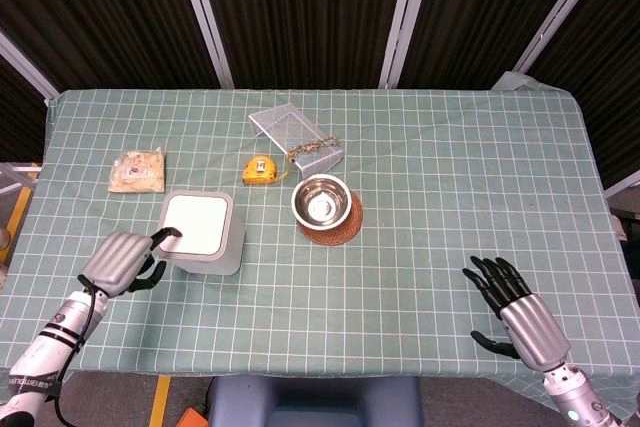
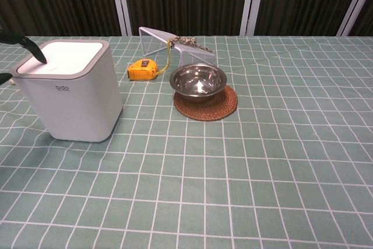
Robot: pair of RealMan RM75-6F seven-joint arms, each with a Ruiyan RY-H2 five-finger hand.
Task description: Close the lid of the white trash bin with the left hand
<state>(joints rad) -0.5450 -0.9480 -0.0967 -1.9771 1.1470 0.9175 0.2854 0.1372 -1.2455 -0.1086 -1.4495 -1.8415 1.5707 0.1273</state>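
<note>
The white trash bin [image 1: 203, 233] [image 2: 69, 94] stands at the table's left, its lid [image 1: 198, 226] [image 2: 67, 51] lying flat and closed on top. My left hand [image 1: 124, 259] hovers at the bin's near-left corner, one dark fingertip [image 1: 170, 235] [image 2: 30, 48] touching the lid's edge, holding nothing. Only that finger and part of another show in the chest view. My right hand [image 1: 515, 304] is over the table's near right corner, fingers spread, empty.
A steel bowl [image 1: 321, 201] on a woven coaster [image 1: 330, 228] sits mid-table. Behind it lie a yellow tape measure [image 1: 258, 169], a wire rack [image 1: 292, 131] and a chain [image 1: 314, 149]. A snack packet [image 1: 137, 169] lies at the far left.
</note>
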